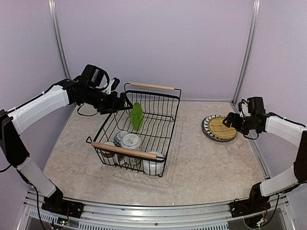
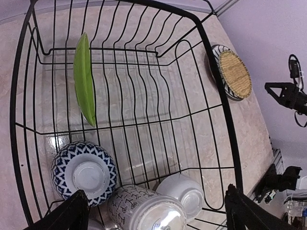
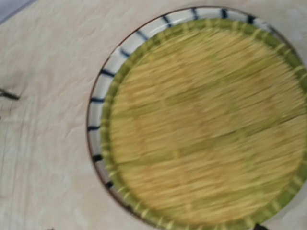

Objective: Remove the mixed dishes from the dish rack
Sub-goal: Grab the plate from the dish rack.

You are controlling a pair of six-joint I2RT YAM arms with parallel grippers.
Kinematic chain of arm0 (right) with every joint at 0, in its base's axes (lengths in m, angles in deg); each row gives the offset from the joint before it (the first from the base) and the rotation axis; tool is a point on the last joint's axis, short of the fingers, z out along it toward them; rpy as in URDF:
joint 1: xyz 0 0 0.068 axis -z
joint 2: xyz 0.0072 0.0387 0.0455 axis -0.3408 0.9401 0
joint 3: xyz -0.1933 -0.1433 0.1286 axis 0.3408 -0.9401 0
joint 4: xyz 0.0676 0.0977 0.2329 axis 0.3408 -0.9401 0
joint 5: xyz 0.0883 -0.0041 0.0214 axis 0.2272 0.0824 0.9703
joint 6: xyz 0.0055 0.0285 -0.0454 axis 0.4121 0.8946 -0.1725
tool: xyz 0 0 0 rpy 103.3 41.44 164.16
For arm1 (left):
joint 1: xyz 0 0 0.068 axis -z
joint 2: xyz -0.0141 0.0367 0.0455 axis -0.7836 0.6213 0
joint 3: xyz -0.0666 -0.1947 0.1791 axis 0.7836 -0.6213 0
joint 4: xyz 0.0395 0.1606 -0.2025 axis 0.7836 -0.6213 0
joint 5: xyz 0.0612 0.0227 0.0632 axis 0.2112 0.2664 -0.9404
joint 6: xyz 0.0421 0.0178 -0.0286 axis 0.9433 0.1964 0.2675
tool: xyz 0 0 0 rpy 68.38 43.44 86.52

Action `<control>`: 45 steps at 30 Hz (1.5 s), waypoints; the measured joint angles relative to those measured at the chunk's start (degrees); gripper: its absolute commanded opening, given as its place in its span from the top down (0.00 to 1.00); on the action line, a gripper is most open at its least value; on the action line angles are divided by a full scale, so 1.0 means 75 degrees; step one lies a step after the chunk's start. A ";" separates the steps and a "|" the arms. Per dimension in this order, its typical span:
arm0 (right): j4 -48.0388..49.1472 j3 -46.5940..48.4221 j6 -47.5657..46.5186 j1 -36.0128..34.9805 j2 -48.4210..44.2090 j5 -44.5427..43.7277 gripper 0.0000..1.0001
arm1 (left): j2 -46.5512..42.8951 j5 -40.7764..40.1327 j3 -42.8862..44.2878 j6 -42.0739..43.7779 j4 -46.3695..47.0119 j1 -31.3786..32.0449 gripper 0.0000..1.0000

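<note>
The black wire dish rack (image 1: 169, 120) stands mid-table, with wooden handles at its near and far ends. A lime green plate (image 1: 137, 116) stands upright in it (image 2: 84, 79). At its near end lie an upturned blue-and-white patterned bowl (image 2: 84, 173), a white cup with dark characters (image 2: 146, 211), a plain white vessel (image 2: 187, 194) and a brownish mug (image 1: 108, 149), partly hidden by the handle. My left gripper (image 1: 123, 102) hovers open and empty over the rack's far left rim (image 2: 153, 218). My right gripper (image 1: 230, 120) is open just above a striped plate (image 3: 103, 86) carrying a yellow-green woven plate (image 3: 206, 129).
Purple walls close in the back and both sides. The two stacked plates (image 1: 219, 128) lie on the marbled tabletop near the right wall. A metal rail (image 1: 158, 213) runs along the table's near edge between the arm bases.
</note>
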 measured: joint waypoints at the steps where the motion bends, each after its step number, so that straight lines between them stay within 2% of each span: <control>1: -0.0070 0.0000 -0.0017 -0.0093 -0.0055 -0.0041 0.13 | 0.0096 -0.0254 0.0023 0.0020 -0.0029 0.0117 0.11; 5: -0.0248 -0.0041 -0.0099 -0.0286 -0.0437 -0.0289 0.13 | 0.0874 -0.1495 0.0717 0.0067 -0.0478 0.0664 0.15; 10: -0.0469 -0.0044 -0.0315 -0.0312 -0.0740 -0.0699 0.12 | 0.2159 -0.2833 0.2183 0.0064 -0.1023 0.1043 0.16; 16: -0.0790 -0.0044 -0.0446 -0.0312 -0.0772 -0.1020 0.09 | 0.3401 -0.3780 0.3354 -0.0017 -0.1451 0.1070 0.09; 19: -0.1020 -0.0017 -0.0472 -0.0312 -0.0775 -0.1239 0.01 | 0.3882 -0.4124 0.3800 -0.0041 -0.1577 0.1067 0.09; 23: -0.1300 0.0099 -0.0551 -0.0315 -0.0871 -0.1711 0.00 | 0.4418 -0.4342 0.4392 -0.0041 -0.1751 0.1032 0.12; 28: -0.1574 0.0102 -0.0487 -0.0318 -0.1425 -0.2658 0.00 | 0.4878 -0.4401 0.4672 -0.0038 -0.1810 0.0909 0.19; 32: -0.1582 0.0096 -0.0417 -0.0318 -0.2043 -0.3115 0.00 | 0.5115 -0.4453 0.4674 0.0012 -0.1813 0.0761 0.31; 37: -0.1486 0.0090 -0.0396 -0.0318 -0.2716 -0.2871 0.00 | 0.5214 -0.4479 0.4677 0.0160 -0.1801 0.0653 0.45; 45: -0.1454 0.0219 -0.0099 -0.0318 -0.2544 -0.1883 0.00 | 0.5537 -0.4657 0.4864 0.0411 -0.1804 0.0656 0.67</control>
